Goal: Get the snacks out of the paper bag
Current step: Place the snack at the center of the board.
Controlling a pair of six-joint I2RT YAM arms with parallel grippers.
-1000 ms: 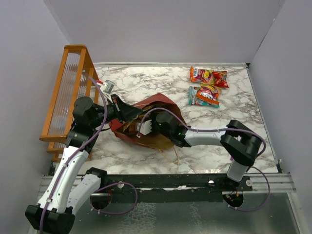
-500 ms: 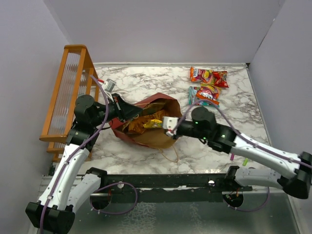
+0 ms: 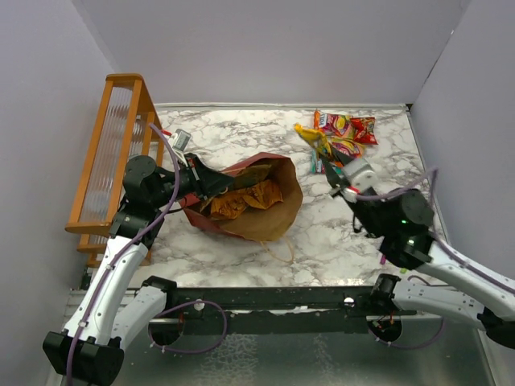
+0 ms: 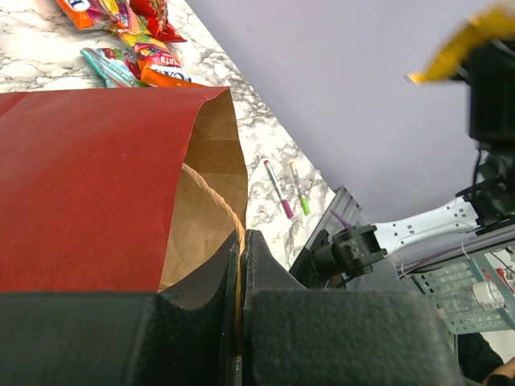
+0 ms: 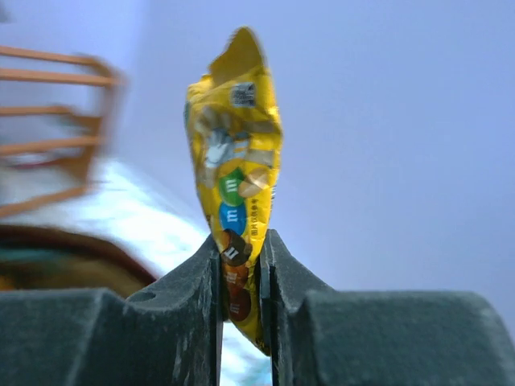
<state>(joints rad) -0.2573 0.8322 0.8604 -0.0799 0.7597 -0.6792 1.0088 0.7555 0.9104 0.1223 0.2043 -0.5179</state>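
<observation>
Underneath everything, the marbled tabletop (image 3: 241,145) fills the walled cell, and the orange wooden rack (image 3: 113,153) stands along its left edge. The left arm (image 3: 121,265) reaches in beside the rack, while the right arm (image 3: 451,265) bends up from the near right corner. Left of centre, the paper bag (image 3: 278,217) lies on its side, dark red outside and brown inside. Its mouth gapes open, and crumpled orange and yellow packets (image 3: 241,197) show within. The left jaws are clenched on a handle of the bag; the left wrist view shows the twisted tan handle pinched between them. At the far right of the tabletop, well apart from the bag, several snacks (image 3: 346,126) lie in a loose cluster, red, orange and teal, touching one another. The right jaws grasp a yellow candy packet (image 5: 236,177) by its lower end and hold it upright; from above it overlaps the near-left edge of that cluster. Smallest are a pink pen (image 4: 278,189) and a green pen (image 4: 299,186), lying side by side on the marble in the left wrist view.
</observation>
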